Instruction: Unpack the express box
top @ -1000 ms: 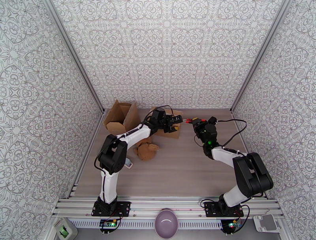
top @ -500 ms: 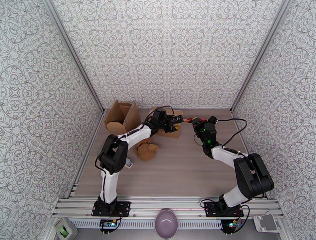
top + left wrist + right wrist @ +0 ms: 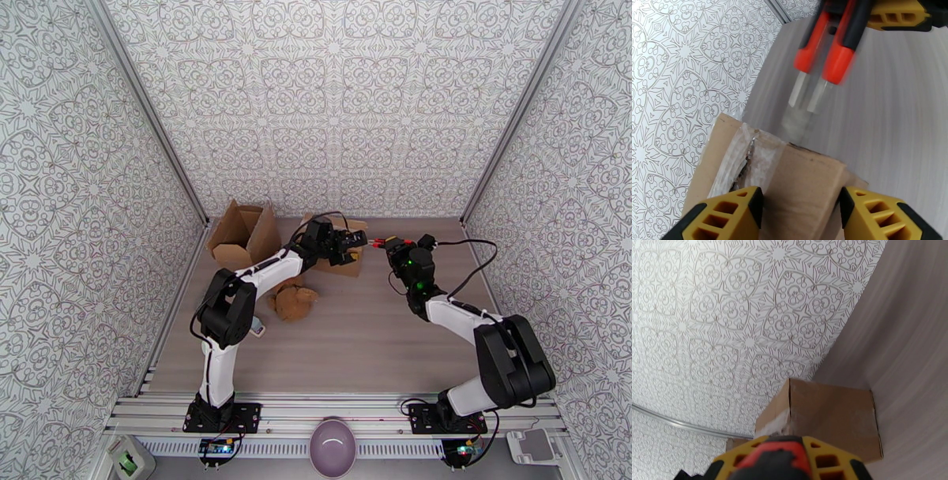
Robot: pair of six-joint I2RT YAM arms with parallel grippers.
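At the far middle of the surface [image 3: 379, 347], close to the patterned back wall: 1 express box [image 3: 805, 185], small, brown cardboard, closed, with clear tape along its top seam, torn beside the left finger.

Item 1, left claw [image 3: 801, 195]: half-wide, its 2 yellow fingers [image 3: 726, 215] set against opposite sides of the express box, holding it on the surface.

Item 2, right claw [image 3: 397, 248]: narrow, clamped on an orange-red tool [image 3: 833, 59] with black grips. The tool's 2 pale prongs point at the far end of the express box, just beside the cardboard; contact cannot be told, as that part is blurred.

Item 3, open carton [image 3: 241, 230]: larger, flaps up, at the far left corner, apart from the express box.

Item 4, brown plush toy: on the surface nearer the arm bases, beside the left arm's forearm.

Item 5, purple bowl [image 3: 332, 456]: at the near edge, between the 2 arm bases.
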